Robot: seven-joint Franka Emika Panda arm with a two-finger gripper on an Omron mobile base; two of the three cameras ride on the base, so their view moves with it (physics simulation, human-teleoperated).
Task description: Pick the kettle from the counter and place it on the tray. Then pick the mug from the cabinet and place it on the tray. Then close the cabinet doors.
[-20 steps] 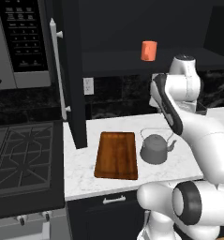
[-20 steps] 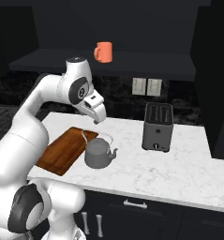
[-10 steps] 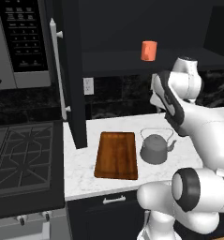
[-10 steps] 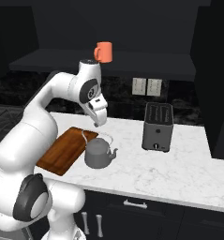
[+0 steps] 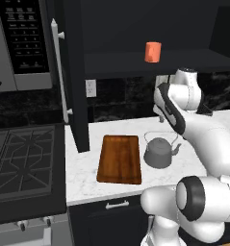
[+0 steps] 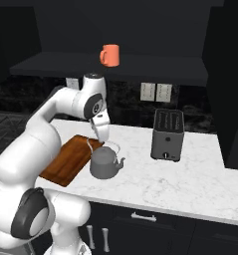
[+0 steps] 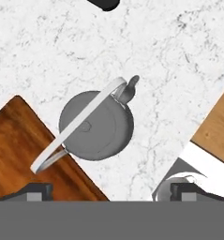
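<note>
In your left base view the arm covers the gripper, and the kettle (image 5: 159,153) shows its spout tip beside the arm's white link. In the hand view the tray (image 7: 19,140) runs off the left edge. The microwave (image 5: 18,45) is cropped top and left.

Kettle (image 5: 159,153) just right of tray (image 5: 119,158)

Both base views look forward-down from behind, sharing the kettle (image 5: 158,153) and counter (image 6: 200,174); the hand view looks straight down, close.
</note>
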